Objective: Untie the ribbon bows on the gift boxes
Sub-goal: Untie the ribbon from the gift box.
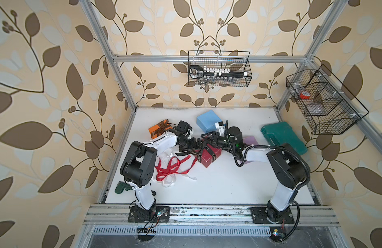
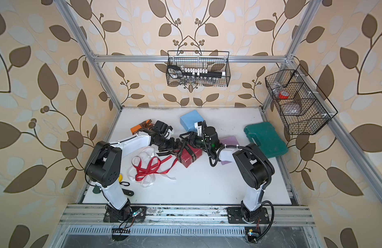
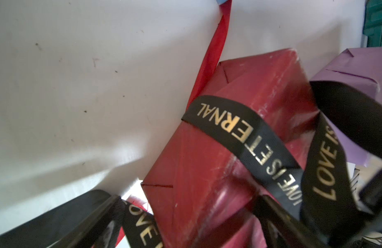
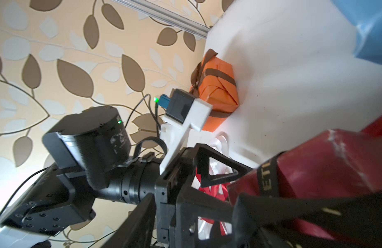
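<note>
Here's the white counter (image 1: 218, 186), with both arms leaning in over its middle: the left arm (image 1: 140, 158) from the near left, the right arm (image 1: 286, 163) from the near right. Out at the far right lies the dark-green plastic case (image 1: 283, 137), flat and well apart from the action. The light blue box (image 1: 208, 120) sits at the back, just behind the right arm's wrist. The lilac box (image 1: 251, 140) is half hidden under that same arm. In the centre, skewed, the dark red box (image 1: 209, 158) lies between the two grippers. At back left is the orange box (image 1: 155, 131), with the brown ribbon (image 1: 162, 126) tied in a bow on top. Loose on the counter beside the left arm, the red ribbon (image 1: 168, 169) tangles over the white ribbon (image 1: 169, 183), and one red tail runs up against the dark red box. The black ribbon (image 3: 239, 131), lettered LOVE IS ETERNAL, bands that box, and a slack loop lifts toward the right gripper (image 1: 207, 138). The left gripper (image 1: 199, 146) has its jaws spread wide, holding nothing; the box's near corner sits between them, with a sliver of counter showing on one side. The right gripper is up at the raised loop, its jaws part open and not closed on the ribbon.
</note>
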Controlling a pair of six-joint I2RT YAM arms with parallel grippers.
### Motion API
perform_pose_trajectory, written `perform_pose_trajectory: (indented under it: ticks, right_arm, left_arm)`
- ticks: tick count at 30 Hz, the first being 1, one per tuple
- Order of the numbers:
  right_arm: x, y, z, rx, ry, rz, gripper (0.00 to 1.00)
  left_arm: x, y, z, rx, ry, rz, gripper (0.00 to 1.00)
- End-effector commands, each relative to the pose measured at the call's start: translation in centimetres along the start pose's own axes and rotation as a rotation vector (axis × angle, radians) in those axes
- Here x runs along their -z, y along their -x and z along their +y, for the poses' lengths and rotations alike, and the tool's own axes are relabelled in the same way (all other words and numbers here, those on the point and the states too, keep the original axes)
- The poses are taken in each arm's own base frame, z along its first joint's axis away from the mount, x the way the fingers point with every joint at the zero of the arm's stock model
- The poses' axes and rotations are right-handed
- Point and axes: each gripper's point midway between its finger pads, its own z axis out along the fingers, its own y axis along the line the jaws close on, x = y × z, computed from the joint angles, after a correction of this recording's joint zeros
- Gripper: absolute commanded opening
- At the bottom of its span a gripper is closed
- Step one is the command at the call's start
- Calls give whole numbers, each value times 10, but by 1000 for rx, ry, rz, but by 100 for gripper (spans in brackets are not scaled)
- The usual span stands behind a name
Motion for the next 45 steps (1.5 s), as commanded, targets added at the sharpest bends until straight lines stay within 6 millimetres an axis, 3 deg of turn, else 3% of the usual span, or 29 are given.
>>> perform_pose_trajectory:
  ticks: [1,10,17,20,25,31,34,39,42,45]
  right_arm:
    - [0,6,47,7,227,6,61]
    - [21,18,90,62,323,-27,61]
    - [55,47,122,109,364,-96,61]
    - [79,68,121,118,322,-157,62]
    - [133,105,92,141,135,-298,64]
    - [196,129,16,70,-299,-433,69]
    - [203,116,-12,46,-435,-368,71]
    - [199,67,-61,-28,-613,-156,73]
    - [217,41,-84,22,-780,-72,77]
    - [241,26,-95,143,-1020,-10,77]
  left_arm:
    - [-11,-28,16,8,68,103,99]
    - [-12,-30,17,9,70,113,99]
    - [-13,-31,17,7,71,119,99]
    - [-13,-32,17,5,73,121,99]
    - [-13,-33,17,5,71,124,99]
    - [-13,-32,16,6,69,124,99]
    - [-12,-32,14,7,59,124,99]
    - [-10,-30,11,4,57,123,99]
    - [-6,-29,7,1,52,118,99]
    - [-2,-26,3,-4,42,108,99]
